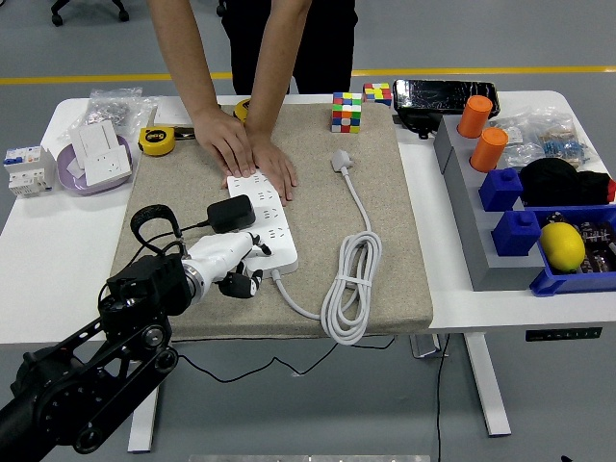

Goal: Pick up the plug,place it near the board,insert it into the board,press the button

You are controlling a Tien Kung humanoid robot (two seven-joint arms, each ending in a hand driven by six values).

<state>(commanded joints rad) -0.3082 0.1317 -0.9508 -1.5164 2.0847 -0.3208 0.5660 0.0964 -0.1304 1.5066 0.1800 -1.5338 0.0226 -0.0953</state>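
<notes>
1. Grey floor with a yellow line across it lies behind a white table (58,241); a beige mat (385,221) covers the middle of the tabletop.
2. On the mat lies a white power strip (269,226), running from far to near. A black plug (232,214) sits on its left side, seated in the strip as far as can be seen.
3. The strip's own white cable (351,279) is coiled on the mat to the right, ending in a white plug head (341,161) lying loose near the far edge.
4. The left hand (234,260) comes in from the lower left on a black arm. Its white fingers reach over the near end of the strip and grip nothing; it is just below the black plug, apart from it.
5. A person stands at the far side; the person's hands (245,154) press flat on the far end of the strip.
6. Far edge of mat: a colour cube (346,112). Left of mat: a yellow tape measure (157,141) and a purple bowl (75,178) holding white sockets.
7. Right side: blue bins (539,279), one with a lemon (562,245), and two orange cylinders (481,133).
</notes>
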